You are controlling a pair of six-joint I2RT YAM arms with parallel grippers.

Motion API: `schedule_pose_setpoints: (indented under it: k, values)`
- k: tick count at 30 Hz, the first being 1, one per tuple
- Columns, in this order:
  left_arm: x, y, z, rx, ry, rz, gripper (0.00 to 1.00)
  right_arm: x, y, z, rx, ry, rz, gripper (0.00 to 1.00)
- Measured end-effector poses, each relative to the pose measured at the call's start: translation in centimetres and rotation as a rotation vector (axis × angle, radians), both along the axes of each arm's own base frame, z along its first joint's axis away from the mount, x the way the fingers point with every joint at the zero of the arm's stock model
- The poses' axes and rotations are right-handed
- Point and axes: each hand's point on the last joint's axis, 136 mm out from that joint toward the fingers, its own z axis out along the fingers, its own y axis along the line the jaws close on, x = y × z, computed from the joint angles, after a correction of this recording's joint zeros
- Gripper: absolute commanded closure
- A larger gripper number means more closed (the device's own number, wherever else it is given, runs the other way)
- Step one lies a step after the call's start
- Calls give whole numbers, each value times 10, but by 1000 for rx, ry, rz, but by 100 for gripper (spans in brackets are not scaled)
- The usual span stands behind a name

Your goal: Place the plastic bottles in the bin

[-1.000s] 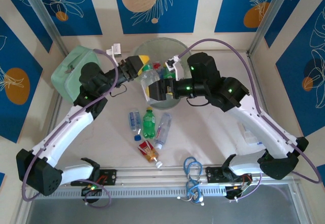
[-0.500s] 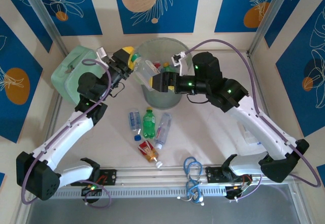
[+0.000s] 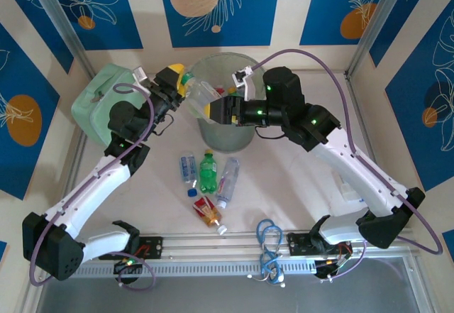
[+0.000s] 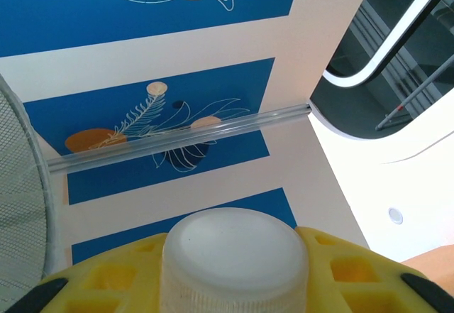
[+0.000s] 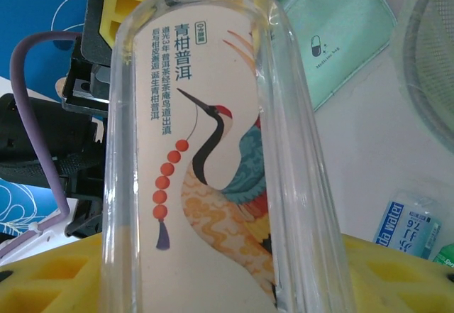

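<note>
Left end effector (image 3: 179, 83) pinched on the white cap (image 4: 234, 253) of a clear crane-label bottle (image 5: 213, 150), up at the left rim of the bin (image 3: 228, 141). Bottle body lies between the yellow pads (image 5: 42, 270) of the right end effector (image 3: 216, 111); cannot tell whether they press it. On the desk (image 3: 298, 185) before the bin: green bottle (image 3: 207, 172), clear blue-label bottle (image 3: 188, 167), another clear bottle (image 3: 227, 179), red-label bottle (image 3: 207, 212) nearer the arm bases. Mint-green case (image 3: 99, 100) left of the bin
</note>
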Motion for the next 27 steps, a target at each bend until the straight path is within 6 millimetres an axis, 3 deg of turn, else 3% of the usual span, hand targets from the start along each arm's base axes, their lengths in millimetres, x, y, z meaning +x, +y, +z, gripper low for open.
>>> schedule_pose_setpoints:
  k: [1,4,6,13,17,20,24,27]
  values:
    - [0,0,0,1,2,0,69,0,0,0,-3,3,-1,40]
    - [1,0,-3,10,8,1,18,2,-1,0,-13,10,-8,41]
    - [2,1,-7,31,15,8,0,11,-4,1,-26,11,-38,41]
    - [11,33,-21,277,87,105,0,52,-26,-5,-107,67,-176,42]
    - [-6,51,-11,481,81,168,0,81,-35,-24,-179,116,-232,42]
    - [-22,60,-15,601,80,185,1,99,-38,-44,-239,148,-251,42]
    - [-34,64,-54,721,149,156,5,120,-41,-67,-312,183,-264,41]
    - [-38,66,-101,793,247,116,7,130,-40,-77,-354,189,-262,29]
